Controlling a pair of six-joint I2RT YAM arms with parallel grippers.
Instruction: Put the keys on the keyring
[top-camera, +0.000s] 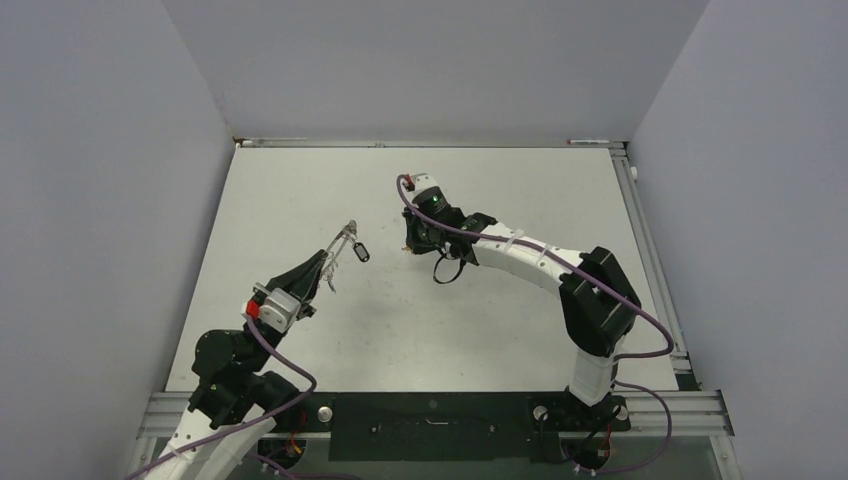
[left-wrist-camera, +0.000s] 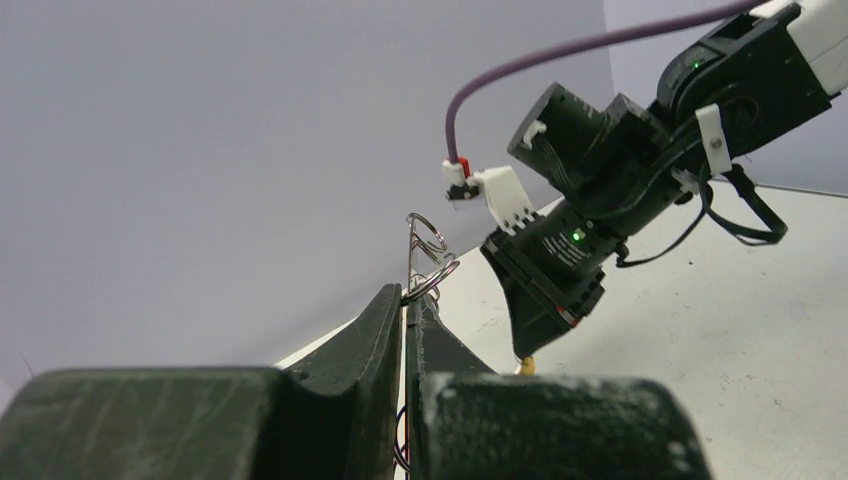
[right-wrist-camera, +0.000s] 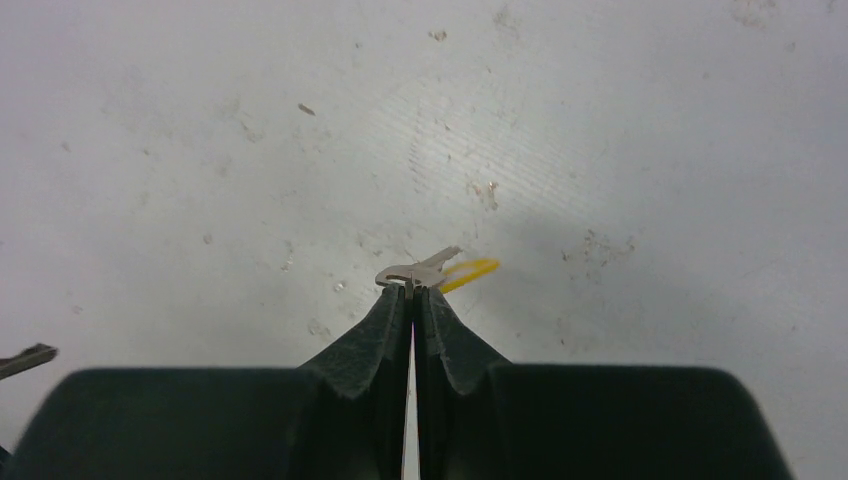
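Note:
My left gripper (top-camera: 337, 256) is raised above the table, shut on the thin wire keyring (top-camera: 346, 236). A small black key (top-camera: 361, 251) tag hangs from the ring. In the left wrist view the keyring (left-wrist-camera: 428, 250) sticks up from between the closed fingertips (left-wrist-camera: 412, 300). My right gripper (top-camera: 412, 247) points down at the table just right of the ring, shut on a silver key (right-wrist-camera: 418, 271) with a yellow head (right-wrist-camera: 470, 270). The key lies flat across the fingertips, close over the table. The right gripper (left-wrist-camera: 545, 310) appears close behind the ring in the left wrist view, a yellow bit (left-wrist-camera: 527, 365) at its tip.
The white table (top-camera: 500, 190) is walled in by grey panels at the back and both sides. A small grey metal piece (right-wrist-camera: 25, 360) shows at the left edge of the right wrist view. Purple cables (top-camera: 520, 238) run along both arms.

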